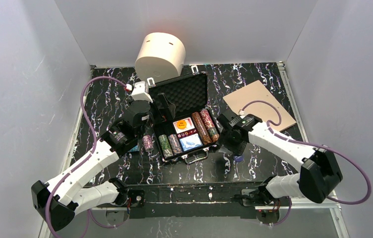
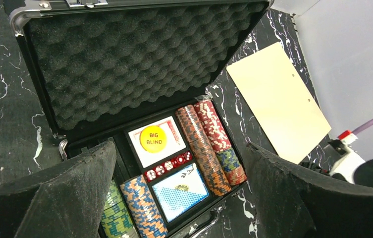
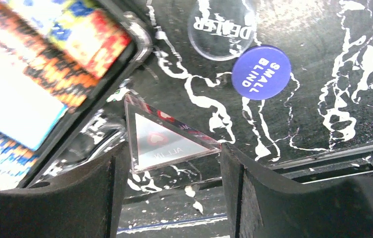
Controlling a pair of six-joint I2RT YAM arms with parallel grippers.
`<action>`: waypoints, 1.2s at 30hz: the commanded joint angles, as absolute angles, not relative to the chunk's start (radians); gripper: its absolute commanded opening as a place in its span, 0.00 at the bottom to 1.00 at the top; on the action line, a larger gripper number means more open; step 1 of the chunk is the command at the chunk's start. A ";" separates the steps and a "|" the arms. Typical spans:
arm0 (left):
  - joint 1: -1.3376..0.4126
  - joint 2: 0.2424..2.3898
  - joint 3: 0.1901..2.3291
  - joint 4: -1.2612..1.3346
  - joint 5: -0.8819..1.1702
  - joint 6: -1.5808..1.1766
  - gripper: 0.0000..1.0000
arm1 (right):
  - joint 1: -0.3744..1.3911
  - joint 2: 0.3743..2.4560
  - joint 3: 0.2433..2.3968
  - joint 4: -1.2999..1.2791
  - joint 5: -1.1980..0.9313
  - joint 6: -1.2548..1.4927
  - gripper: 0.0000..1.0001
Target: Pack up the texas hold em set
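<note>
The black briefcase (image 1: 201,82) stands open mid-table, its foam lid (image 2: 134,59) raised. Inside lie striped chip stacks (image 2: 205,148), a card deck with the yellow BIG BLIND button (image 2: 153,138), red dice (image 2: 168,166) and a blue card deck (image 2: 180,191). My left gripper (image 1: 167,106) hovers open and empty over the case's left part, also in its wrist view (image 2: 179,191). My right gripper (image 1: 225,140) is closed on a thing, low at the case's right front corner. Its fingers (image 3: 253,188) hold a clear triangular ALL IN marker (image 3: 162,139) above the table.
A loose chip stack (image 1: 147,143) stands left of the case. A purple SMALL BLIND button (image 3: 261,72) and a clear DEALER button (image 3: 222,27) lie right of the case. The tan board (image 1: 258,104) lies back right, and the cream cylinder (image 1: 160,55) stands behind the lid.
</note>
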State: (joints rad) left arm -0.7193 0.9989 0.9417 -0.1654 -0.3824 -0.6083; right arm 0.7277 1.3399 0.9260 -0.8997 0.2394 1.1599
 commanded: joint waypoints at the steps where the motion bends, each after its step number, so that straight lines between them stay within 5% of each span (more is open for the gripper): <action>1: -0.717 0.984 0.982 -0.169 -0.445 -0.580 0.98 | 0.738 1.304 1.022 -0.896 0.226 1.092 0.54; 14: -0.717 0.948 1.174 -0.209 -0.536 -0.409 0.98 | 0.871 1.758 1.505 -0.883 0.185 0.753 0.58; 36: -0.718 0.877 1.151 -0.186 -0.623 -0.344 0.98 | 0.906 2.023 1.655 -0.970 0.126 0.553 0.66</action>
State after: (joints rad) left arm -0.7193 0.8803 1.1587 -0.1947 -0.5892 -0.3550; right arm 0.8989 2.0056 1.6272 -0.9302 0.1299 0.5743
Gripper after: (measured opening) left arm 0.981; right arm 0.697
